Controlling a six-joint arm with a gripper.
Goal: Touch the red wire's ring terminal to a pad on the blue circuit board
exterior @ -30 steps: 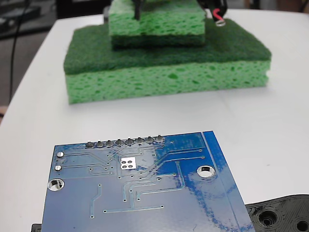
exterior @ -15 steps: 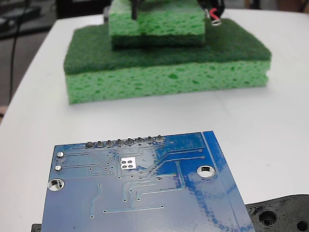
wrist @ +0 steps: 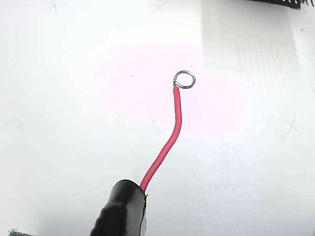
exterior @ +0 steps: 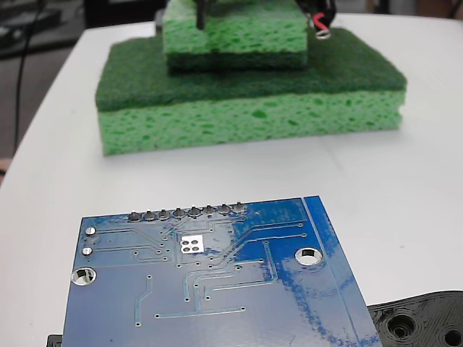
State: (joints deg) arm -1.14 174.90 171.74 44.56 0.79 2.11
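Blue circuit board [exterior: 210,282] lies nearest on the desk [exterior: 405,173]; beyond the sponges [exterior: 246,108], red wire [exterior: 319,25] and ring terminal [wrist: 184,79] hang together. Approach step: travel forward, descend onto a pad. Jaws unseen; cannot tell.

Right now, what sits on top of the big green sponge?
On the big green sponge sits a smaller green sponge. A dark object stands on it, cut off by the frame. The red wire hangs beside it.

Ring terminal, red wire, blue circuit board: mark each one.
ring terminal [wrist: 184,79], wrist view, on the loop's metal rim.
red wire [wrist: 170,140], wrist view, mid insulation.
blue circuit board [exterior: 217,289], fixed view, central traces.
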